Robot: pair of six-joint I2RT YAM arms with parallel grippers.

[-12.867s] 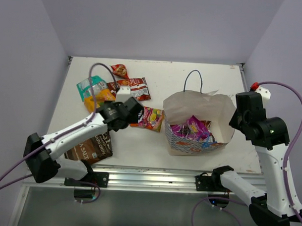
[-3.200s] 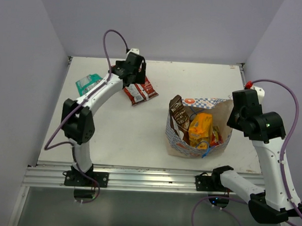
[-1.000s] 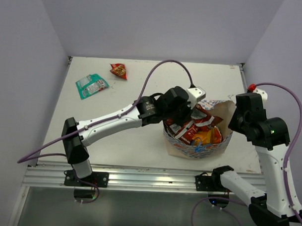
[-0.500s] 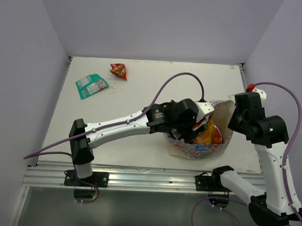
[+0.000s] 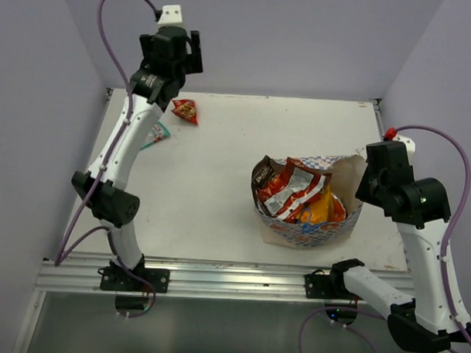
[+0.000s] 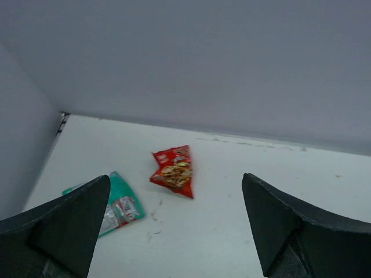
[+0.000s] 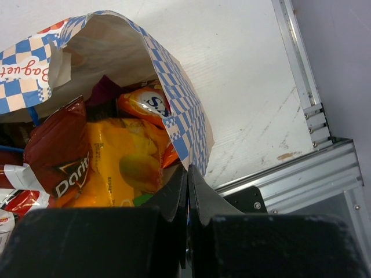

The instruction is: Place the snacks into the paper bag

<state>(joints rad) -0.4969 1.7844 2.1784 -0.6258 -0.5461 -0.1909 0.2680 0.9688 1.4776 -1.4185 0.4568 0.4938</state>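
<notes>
The paper bag (image 5: pixel 340 180) stands at the right, its mouth open, with red-and-silver chip bags (image 5: pixel 291 190), an orange-yellow packet (image 5: pixel 321 208) and a brown packet (image 5: pixel 260 173) inside. My right gripper (image 7: pixel 187 172) is shut on the bag's rim (image 7: pixel 184 124). My left gripper (image 6: pixel 175 217) is open and empty, raised high at the far left corner (image 5: pixel 172 46). A small red packet (image 5: pixel 185 110) (image 6: pixel 173 170) and a teal packet (image 5: pixel 156 133) (image 6: pixel 119 202) lie on the table below it.
The walls close in on the left, back and right. A metal rail (image 5: pixel 216 276) runs along the table's near edge. The left arm's purple cable (image 5: pixel 121 10) loops above the far left corner.
My left arm has pulled out of the bag and swung up to the far left corner, open. The red-and-silver chip bags now lie in the bag. My right gripper has held still.
</notes>
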